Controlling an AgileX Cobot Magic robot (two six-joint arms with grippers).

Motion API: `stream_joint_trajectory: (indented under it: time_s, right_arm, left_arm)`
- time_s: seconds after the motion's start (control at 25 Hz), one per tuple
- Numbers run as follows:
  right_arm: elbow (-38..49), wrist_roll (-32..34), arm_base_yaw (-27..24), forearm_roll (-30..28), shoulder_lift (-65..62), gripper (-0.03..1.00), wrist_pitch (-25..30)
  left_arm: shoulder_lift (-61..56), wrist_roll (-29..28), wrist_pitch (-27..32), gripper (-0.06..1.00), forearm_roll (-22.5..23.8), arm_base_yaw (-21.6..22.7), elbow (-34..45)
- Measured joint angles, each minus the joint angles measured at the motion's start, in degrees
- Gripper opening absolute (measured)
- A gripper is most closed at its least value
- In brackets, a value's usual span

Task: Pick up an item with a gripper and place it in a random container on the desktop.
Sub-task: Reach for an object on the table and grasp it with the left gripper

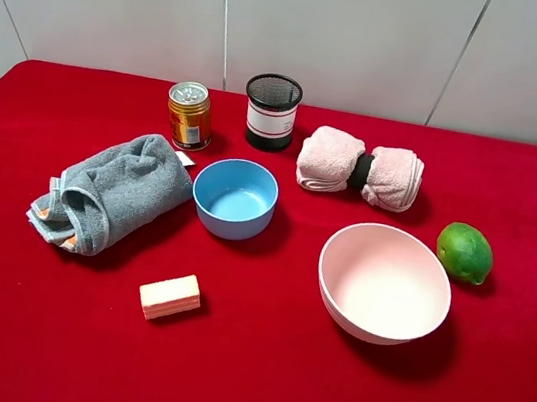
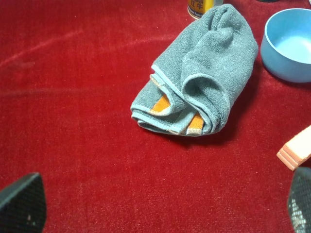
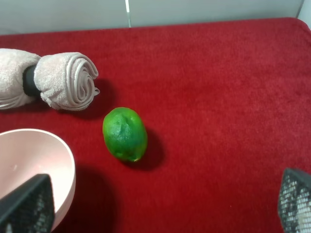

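Observation:
The peach-pink block (image 1: 170, 297) lies on the red desktop (image 1: 17, 325) near the front, left of centre; its end shows in the left wrist view (image 2: 296, 150). The light-blue bowl (image 1: 235, 197) stands empty behind it, and it also shows in the left wrist view (image 2: 290, 44). Neither arm shows in the high view. My left gripper (image 2: 160, 206) is open and empty above bare cloth, in front of the grey towel. My right gripper (image 3: 160, 204) is open and empty above the cloth near the lime.
A grey towel (image 1: 108, 192) lies left of the blue bowl. A gold can (image 1: 189, 114) and a black mesh cup (image 1: 271, 110) stand at the back. A rolled pink towel (image 1: 359, 169), a large pink bowl (image 1: 385, 282) and a green lime (image 1: 464, 253) are on the right.

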Motion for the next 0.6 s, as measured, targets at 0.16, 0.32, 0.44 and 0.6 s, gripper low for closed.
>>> stream_joint_trajectory:
  time_s: [0.16,0.32,0.44,0.6]
  right_arm:
    - [0.0,0.0,0.0,0.0,0.0,0.69,0.0]
    - [0.0,0.0,0.0,0.0,0.0,0.69,0.0]
    - [0.0,0.0,0.0,0.0,0.0,0.69,0.0]
    - [0.0,0.0,0.0,0.0,0.0,0.69,0.0]
  left_arm:
    - [0.0,-0.19,0.0,1.0,0.0,0.0,0.0]
    - [0.0,-2.51,0.0,1.0,0.0,0.0,0.0]
    - [0.0,-4.39,0.0,1.0,0.0,0.0,0.0]
    - [1.67,-4.81,1.52,1.0,0.0,0.0,-1.7]
